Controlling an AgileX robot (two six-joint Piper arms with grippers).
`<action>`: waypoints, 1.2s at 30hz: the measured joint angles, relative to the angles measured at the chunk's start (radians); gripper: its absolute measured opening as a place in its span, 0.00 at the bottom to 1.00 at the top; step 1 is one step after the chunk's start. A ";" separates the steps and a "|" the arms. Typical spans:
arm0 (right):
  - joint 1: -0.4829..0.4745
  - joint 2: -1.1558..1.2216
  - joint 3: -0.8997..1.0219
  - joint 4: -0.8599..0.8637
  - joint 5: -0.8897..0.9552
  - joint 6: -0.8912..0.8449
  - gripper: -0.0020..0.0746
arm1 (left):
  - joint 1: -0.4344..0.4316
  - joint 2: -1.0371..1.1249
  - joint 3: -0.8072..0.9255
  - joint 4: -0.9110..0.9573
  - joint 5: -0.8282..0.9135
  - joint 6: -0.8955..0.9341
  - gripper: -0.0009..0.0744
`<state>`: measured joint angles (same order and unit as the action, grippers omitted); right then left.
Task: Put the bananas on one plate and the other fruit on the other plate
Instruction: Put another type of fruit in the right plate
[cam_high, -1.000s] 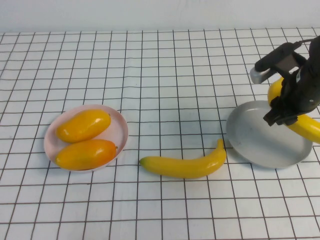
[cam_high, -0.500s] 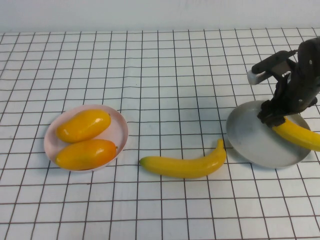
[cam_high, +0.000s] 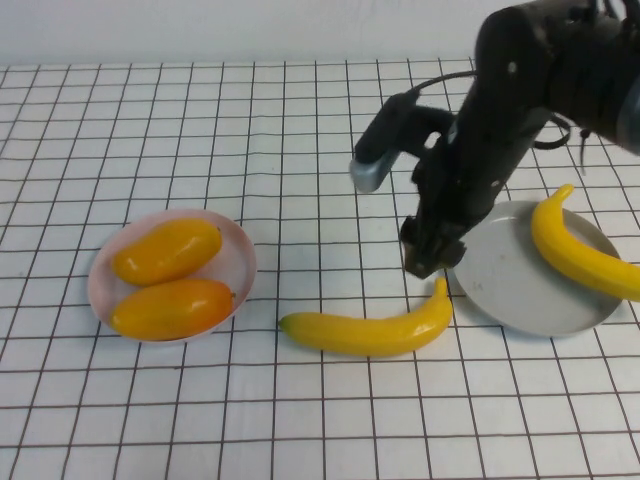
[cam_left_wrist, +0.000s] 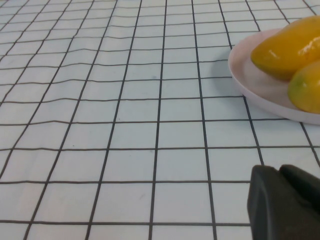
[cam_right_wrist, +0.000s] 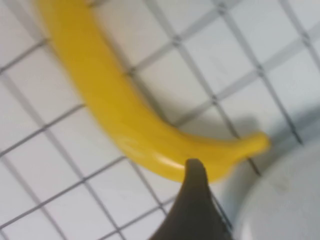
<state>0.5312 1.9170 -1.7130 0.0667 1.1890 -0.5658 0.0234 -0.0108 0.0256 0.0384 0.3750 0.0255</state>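
white tablecloth (cam_high: 200, 120) with black grid lines, pale wall (cam_high: 250, 30) behind

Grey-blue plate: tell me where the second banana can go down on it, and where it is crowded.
The grey-blue plate is bare across its left and middle; one banana lies along its right rim. Its left edge is crowded: the right gripper hovers there above the loose banana. The left gripper sits near the pink plate.

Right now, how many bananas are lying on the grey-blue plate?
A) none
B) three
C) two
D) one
D: only one banana rests on the grey-blue plate; the second banana lies on the table beside the plate, with the right claw hovering over its tip. The left claw sits low near the pink plate.
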 joint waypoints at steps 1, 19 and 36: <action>0.025 0.000 0.000 0.003 0.002 -0.030 0.65 | 0.000 0.000 0.000 0.000 0.000 0.000 0.01; 0.169 0.133 0.000 0.113 -0.011 -0.418 0.65 | 0.000 0.000 0.000 0.000 0.000 0.000 0.01; 0.176 0.255 -0.029 0.035 -0.127 -0.214 0.42 | 0.000 0.000 0.000 0.000 0.000 0.000 0.01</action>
<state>0.7076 2.1720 -1.7416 0.1021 1.0619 -0.7798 0.0234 -0.0108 0.0256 0.0384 0.3750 0.0255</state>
